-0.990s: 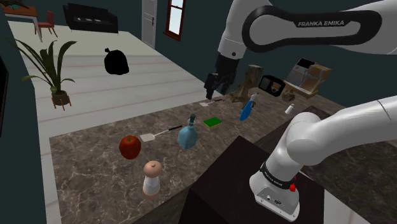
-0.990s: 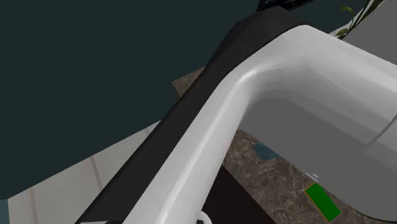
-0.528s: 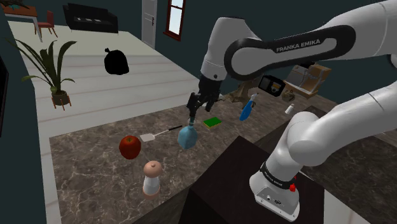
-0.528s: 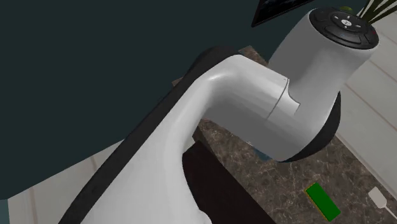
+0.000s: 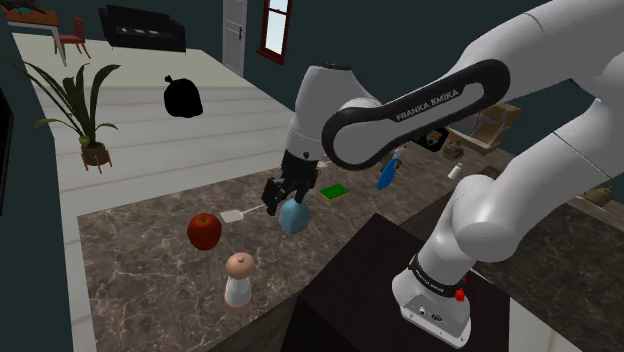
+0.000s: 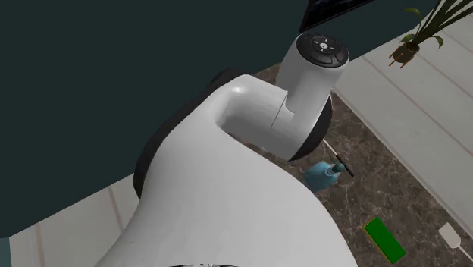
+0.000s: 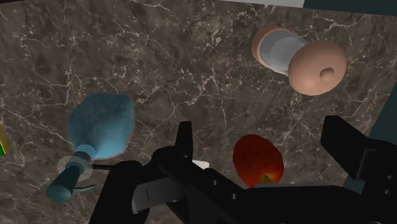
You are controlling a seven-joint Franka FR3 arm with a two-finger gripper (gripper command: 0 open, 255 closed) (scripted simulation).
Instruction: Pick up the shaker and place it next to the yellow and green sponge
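Observation:
The shaker has a tan rounded cap and a pale body and stands upright near the front edge of the dark marble counter. In the wrist view the shaker lies ahead of the fingers, beyond the red apple. The yellow and green sponge lies flat further back, also seen as a green slab. My gripper hovers open beside the blue bottle, well above and behind the shaker. Its fingers stand wide apart with nothing between them.
A blue bottle stands just beside the gripper. A red apple sits between it and the shaker. A white spatula lies behind the apple. A blue spray bottle and appliances stand further back. The dark stand fills the lower right.
The arm has swung down and toward the shoulder view's left, from above the sponge to beside the blue bottle. No object has moved.

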